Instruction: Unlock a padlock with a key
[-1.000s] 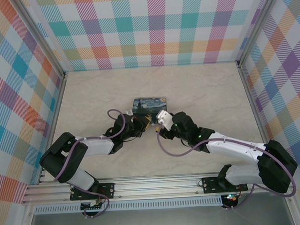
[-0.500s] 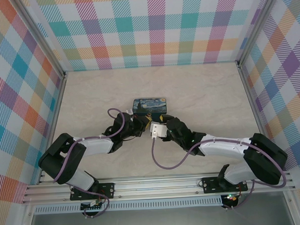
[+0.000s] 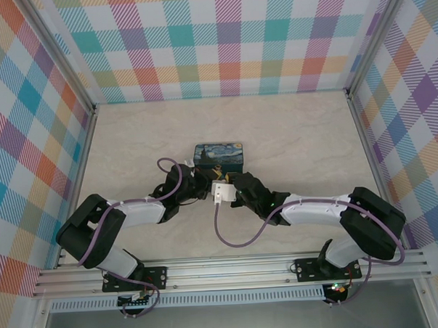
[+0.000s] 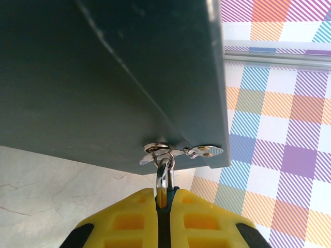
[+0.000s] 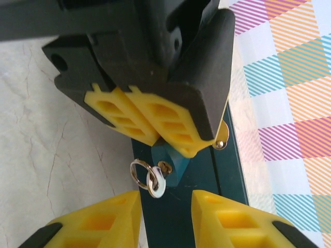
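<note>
Padlock [image 5: 173,161] in left hand [image 5: 163,140] grip

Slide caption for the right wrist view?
Left gripper clamps the blue padlock; open right gripper poised at the key beside it.

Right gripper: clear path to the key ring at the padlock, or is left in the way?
Likely yes. The key ring hangs free beside the padlock, which the left gripper pinches from the opposite side. The right gripper is open just short of the ring, nothing between.
</note>
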Tool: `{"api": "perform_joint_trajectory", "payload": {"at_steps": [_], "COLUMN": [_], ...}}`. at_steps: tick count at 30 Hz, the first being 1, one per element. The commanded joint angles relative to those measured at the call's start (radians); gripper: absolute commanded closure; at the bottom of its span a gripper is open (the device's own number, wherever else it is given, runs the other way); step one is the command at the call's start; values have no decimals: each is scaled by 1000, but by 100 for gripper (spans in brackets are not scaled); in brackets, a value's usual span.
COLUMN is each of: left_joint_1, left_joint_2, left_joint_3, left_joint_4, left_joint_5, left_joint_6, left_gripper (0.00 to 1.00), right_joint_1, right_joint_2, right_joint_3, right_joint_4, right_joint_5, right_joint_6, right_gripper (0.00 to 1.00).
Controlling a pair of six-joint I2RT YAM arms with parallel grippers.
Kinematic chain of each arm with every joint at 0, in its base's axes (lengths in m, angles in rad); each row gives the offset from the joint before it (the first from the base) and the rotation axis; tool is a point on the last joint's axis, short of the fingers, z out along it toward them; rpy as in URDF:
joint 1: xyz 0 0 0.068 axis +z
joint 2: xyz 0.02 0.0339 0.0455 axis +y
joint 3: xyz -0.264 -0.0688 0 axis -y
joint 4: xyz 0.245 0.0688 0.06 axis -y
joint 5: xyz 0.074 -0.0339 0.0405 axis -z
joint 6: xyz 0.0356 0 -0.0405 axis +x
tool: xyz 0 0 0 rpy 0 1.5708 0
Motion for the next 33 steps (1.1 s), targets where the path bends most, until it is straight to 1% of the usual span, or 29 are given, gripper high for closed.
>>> {"api": "perform_joint_trajectory", "payload": {"at_steps": [1,9,16,23,27,33], "left_joint_1": [10,9,3,-10,-17,-32], "left_joint_2": [-39,-37,-36,-22,-17,-14], "left_joint_3": [23,23,25,28,28,32], "left_joint_4": [25,26,26,39,50,53], "left_joint_5": [9,10,4,-9,-24,-55], "left_joint_6": [-17,-21,-25,-43,-53,-61], "left_gripper": [100,100,100,100,100,100], "right_joint_1": [12,23,26,26,25,24], "right_joint_2": [17,43,61,105,120,125], "right_joint_3": [32,39,49,55,64,107], "right_joint_4": [35,54,80,125,127,45], "right_joint_5": [-9,11,40,95,124,172], "right_joint_6": [21,36,94,192,262,447], "right_gripper": [71,77,82,93,96,98]}}
